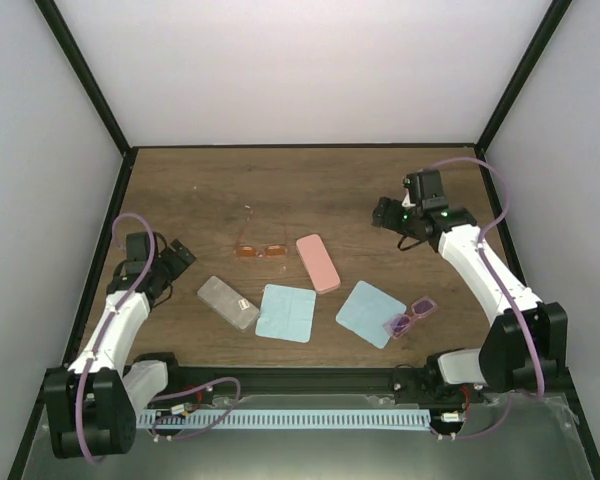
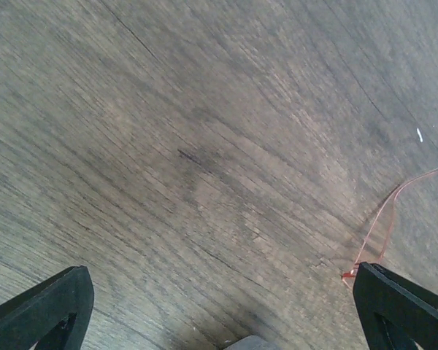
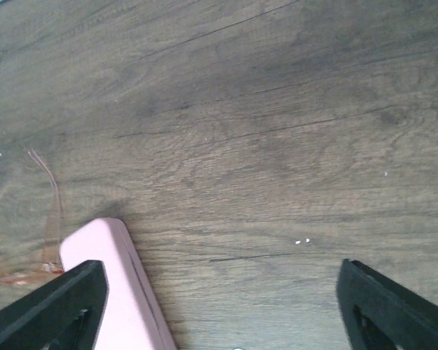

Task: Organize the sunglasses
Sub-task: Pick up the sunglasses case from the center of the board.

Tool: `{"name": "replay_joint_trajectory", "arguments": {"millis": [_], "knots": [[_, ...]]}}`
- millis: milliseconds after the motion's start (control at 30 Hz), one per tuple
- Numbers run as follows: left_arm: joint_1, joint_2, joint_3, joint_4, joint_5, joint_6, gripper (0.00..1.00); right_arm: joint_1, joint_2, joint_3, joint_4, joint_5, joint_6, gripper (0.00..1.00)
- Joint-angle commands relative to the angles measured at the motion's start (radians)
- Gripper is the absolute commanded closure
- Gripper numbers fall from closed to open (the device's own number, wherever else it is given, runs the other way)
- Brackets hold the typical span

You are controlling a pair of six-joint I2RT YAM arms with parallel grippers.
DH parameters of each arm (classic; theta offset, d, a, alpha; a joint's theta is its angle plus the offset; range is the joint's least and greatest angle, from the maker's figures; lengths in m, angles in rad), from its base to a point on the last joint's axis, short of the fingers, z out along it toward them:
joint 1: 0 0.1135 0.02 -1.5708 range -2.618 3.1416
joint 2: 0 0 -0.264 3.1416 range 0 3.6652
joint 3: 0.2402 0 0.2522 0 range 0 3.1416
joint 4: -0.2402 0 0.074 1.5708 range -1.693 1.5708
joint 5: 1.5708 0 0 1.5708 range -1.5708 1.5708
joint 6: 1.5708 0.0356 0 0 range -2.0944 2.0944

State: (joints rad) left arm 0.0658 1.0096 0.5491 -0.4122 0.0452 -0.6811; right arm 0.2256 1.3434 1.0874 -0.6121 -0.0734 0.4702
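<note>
The orange-lensed sunglasses point(image 1: 261, 250) lie at the table's middle with their thin wire arms spread toward the back. One of those arms point(image 2: 383, 211) shows at the right of the left wrist view. The purple-pink sunglasses point(image 1: 411, 317) rest partly on the right blue cloth point(image 1: 371, 313). My left gripper point(image 1: 180, 255) stands open at the left, apart from everything, with bare wood between its fingers point(image 2: 44, 306). At the right rear my right gripper point(image 1: 384, 212) is open too, holding nothing. In the right wrist view the pink case point(image 3: 117, 292) sits by its left finger.
A pink case point(image 1: 317, 262) lies right of the orange pair. A grey case point(image 1: 227, 301) and a second light blue cloth point(image 1: 286, 312) sit in front of them. Black frame posts and white walls enclose the wooden table point(image 1: 310, 185).
</note>
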Motion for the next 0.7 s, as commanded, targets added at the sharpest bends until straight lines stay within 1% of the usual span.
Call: {"name": "replay_joint_trajectory", "arguments": {"millis": [0,33,100,133,167,200,267,300,333,367,400,467,500,533,567,600,633,667], "knots": [[0.003,-0.024,-0.020,-0.006,-0.012,-0.009,0.00,0.001,-0.064,0.011,0.013,0.001,-0.012,0.20],[0.003,-0.020,-0.018,-0.007,-0.013,-0.008,0.00,0.001,-0.100,0.015,0.019,0.024,-0.017,0.24],[0.003,-0.007,-0.006,-0.008,-0.014,-0.004,0.00,0.001,-0.157,0.014,0.041,0.087,-0.035,0.25],[0.003,0.001,0.000,-0.009,-0.014,-0.006,0.00,0.001,-0.176,0.013,0.047,0.122,-0.036,0.22],[0.003,0.012,0.005,-0.007,-0.013,-0.009,0.00,-0.001,-0.190,0.006,0.055,0.153,-0.041,0.17],[0.003,0.021,0.008,-0.003,-0.008,-0.009,0.00,-0.001,-0.197,-0.016,0.075,0.160,-0.059,0.19],[0.003,0.040,0.014,0.001,-0.004,-0.012,0.00,-0.002,-0.185,-0.035,0.095,0.139,-0.102,0.45],[0.003,0.049,0.016,0.002,-0.008,-0.011,0.00,-0.002,-0.165,-0.026,0.084,0.119,-0.122,0.62],[0.003,0.057,0.019,-0.002,-0.012,-0.012,0.00,-0.003,-0.140,-0.015,0.067,0.084,-0.144,0.76],[0.003,0.064,0.022,-0.007,-0.019,-0.031,0.00,-0.001,-0.121,-0.009,0.057,0.046,-0.153,0.94],[0.003,0.070,0.029,-0.013,-0.023,-0.038,0.00,0.000,-0.112,-0.016,0.059,0.012,-0.160,0.99],[0.004,0.079,0.038,-0.027,-0.032,-0.039,0.00,0.015,-0.110,-0.047,0.085,-0.055,-0.171,0.99],[0.003,0.079,0.041,-0.037,-0.040,-0.040,0.00,0.022,-0.108,-0.064,0.098,-0.074,-0.173,0.99],[0.003,0.079,0.043,-0.044,-0.045,-0.041,0.00,0.032,-0.105,-0.082,0.109,-0.092,-0.174,0.96],[0.003,0.076,0.040,-0.049,-0.050,-0.041,0.00,0.042,-0.100,-0.095,0.116,-0.102,-0.173,0.81],[0.003,0.071,0.036,-0.054,-0.051,-0.041,0.00,0.052,-0.093,-0.109,0.124,-0.110,-0.172,0.62],[0.003,0.063,0.029,-0.057,-0.050,-0.041,0.00,0.063,-0.086,-0.121,0.131,-0.117,-0.172,0.38],[0.002,0.052,0.018,-0.056,-0.047,-0.040,0.00,0.075,-0.077,-0.128,0.139,-0.121,-0.171,0.21]]}}
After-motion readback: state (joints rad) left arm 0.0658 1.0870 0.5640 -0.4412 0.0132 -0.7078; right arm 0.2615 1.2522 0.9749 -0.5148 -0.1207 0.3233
